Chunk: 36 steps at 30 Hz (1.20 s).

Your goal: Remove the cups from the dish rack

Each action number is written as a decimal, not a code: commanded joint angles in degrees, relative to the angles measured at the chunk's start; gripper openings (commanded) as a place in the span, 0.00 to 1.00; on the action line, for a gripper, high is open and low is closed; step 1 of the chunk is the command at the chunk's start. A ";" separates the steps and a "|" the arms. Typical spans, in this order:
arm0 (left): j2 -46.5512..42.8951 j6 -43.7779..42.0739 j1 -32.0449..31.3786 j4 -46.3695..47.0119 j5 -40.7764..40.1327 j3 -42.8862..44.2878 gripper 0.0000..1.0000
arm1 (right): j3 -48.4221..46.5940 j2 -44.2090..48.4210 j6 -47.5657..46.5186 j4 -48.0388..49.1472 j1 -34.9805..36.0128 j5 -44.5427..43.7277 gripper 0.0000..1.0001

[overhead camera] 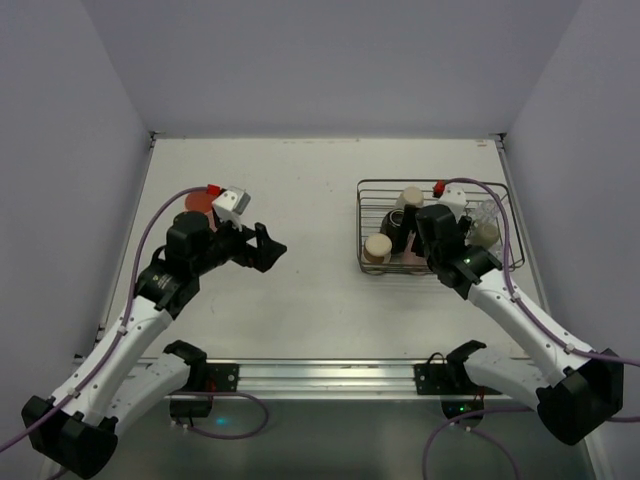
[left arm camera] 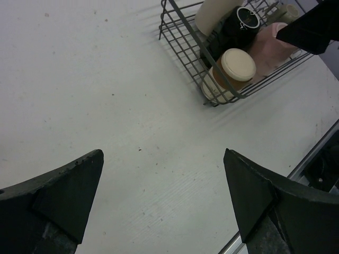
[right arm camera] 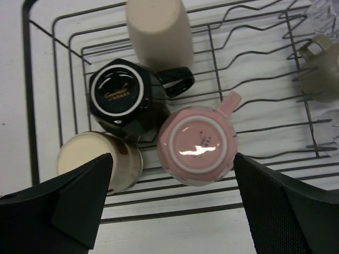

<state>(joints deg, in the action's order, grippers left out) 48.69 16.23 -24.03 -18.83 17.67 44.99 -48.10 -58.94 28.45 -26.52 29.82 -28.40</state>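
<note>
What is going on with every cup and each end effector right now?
pink cup, upside down in the dish rack.
black mug, upside down beside the pink cup.
cream cup, upside down in the rack corner.
beige cup, in the rack.
olive-grey mug, in the rack.
clear cup, in the rack.
salmon-orange cup, on the table.
left end effector, open, empty.
right end effector, open, above the pink cup.
</note>
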 commanded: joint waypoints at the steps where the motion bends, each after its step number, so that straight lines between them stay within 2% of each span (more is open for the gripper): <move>1: -3.86 -1.37 0.12 8.10 3.33 -2.01 1.00 | 0.81 -0.65 2.58 -2.48 -1.87 -3.86 0.98; 8: -4.91 -1.64 0.13 6.17 3.60 -2.54 1.00 | -1.03 -7.76 1.70 -2.31 -4.86 -2.01 0.98; 13: -5.36 -1.73 0.13 6.00 2.72 -2.63 1.00 | -2.53 -13.74 1.17 -1.16 -5.12 -1.30 0.93; 16: -4.92 -1.73 0.13 5.91 2.81 -2.54 1.00 | -2.70 -14.89 1.52 -1.16 -5.04 -2.35 0.84; 17: -4.83 -1.64 0.13 5.91 2.81 -2.54 1.00 | -2.70 -14.54 1.52 -0.99 -5.04 -2.62 0.77; 19: -4.65 -1.73 0.13 6.00 2.81 -2.54 1.00 | -2.53 -12.01 1.17 -0.29 -5.04 -3.58 0.67; 20: -4.65 -1.64 0.13 6.00 2.72 -2.54 1.00 | -2.53 -10.95 0.91 0.15 -5.04 -4.02 0.56; 23: -4.57 -1.64 0.13 6.00 2.54 -2.45 1.00 | -2.88 -5.59 -0.06 0.51 -4.95 -4.64 0.47; 30: -3.34 2.57 0.13 8.81 7.54 -2.19 1.00 | -5.43 5.75 -1.82 -1.16 -4.86 -1.84 0.40; 33: -2.55 5.99 0.13 10.83 12.81 -1.93 1.00 | -6.22 10.58 -1.99 -2.39 -4.86 0.61 0.38; 34: -2.46 7.31 0.13 13.09 14.04 -2.27 1.00 | -6.22 11.90 -1.99 -2.22 -4.78 1.93 0.34; 36: -2.11 11.43 0.04 16.61 18.59 -4.20 0.98 | -5.96 15.50 -2.43 -0.99 -4.34 5.62 0.33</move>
<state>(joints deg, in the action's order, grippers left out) 46.41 21.06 -24.03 -9.72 27.97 42.22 -50.83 -48.10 27.09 -30.89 25.04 -26.96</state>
